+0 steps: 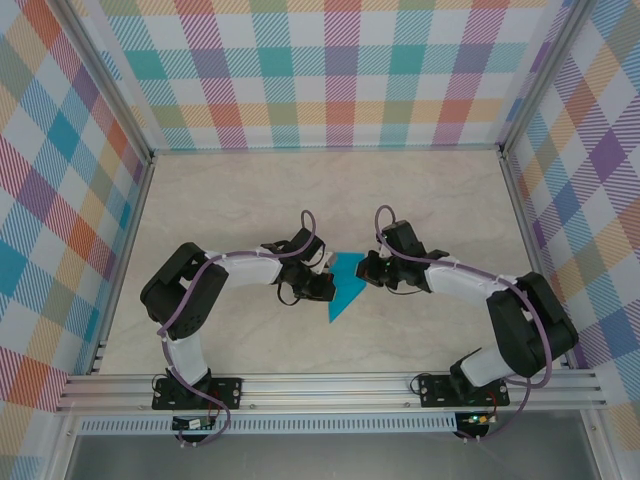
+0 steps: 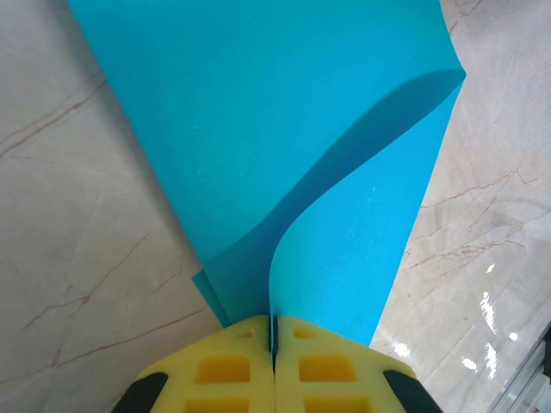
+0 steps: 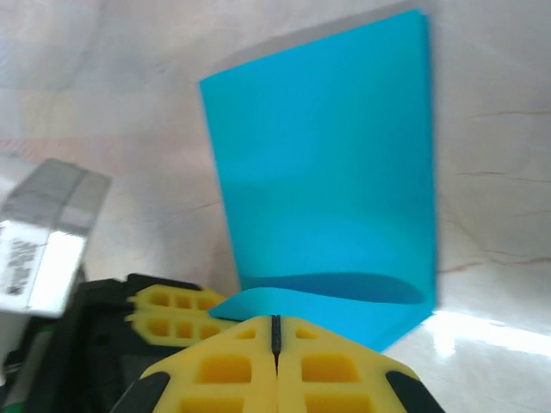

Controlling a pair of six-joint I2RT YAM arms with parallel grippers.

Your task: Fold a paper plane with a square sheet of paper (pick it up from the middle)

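Observation:
The square sheet of paper (image 1: 346,290) is teal and folded into a four-sided shape that points toward the near edge, mid-table between both arms. In the left wrist view the paper (image 2: 284,129) has its upper layer curling up into my left gripper (image 2: 275,331), which is shut on that flap. From above, the left gripper (image 1: 324,283) is at the paper's left edge and the right gripper (image 1: 366,268) at its upper right corner. My right gripper (image 3: 275,327) is shut, its tips at the upper right corner of the paper (image 3: 327,172); no paper shows between its jaws. The left gripper's fingers (image 3: 168,310) hold the flap's tip.
The marble-patterned table (image 1: 250,200) is walled by plaid panels on three sides. An aluminium rail (image 1: 330,385) carrying both arm bases runs along the near edge. A grey-white block (image 3: 43,241) on the left arm sits close at the left of the right wrist view.

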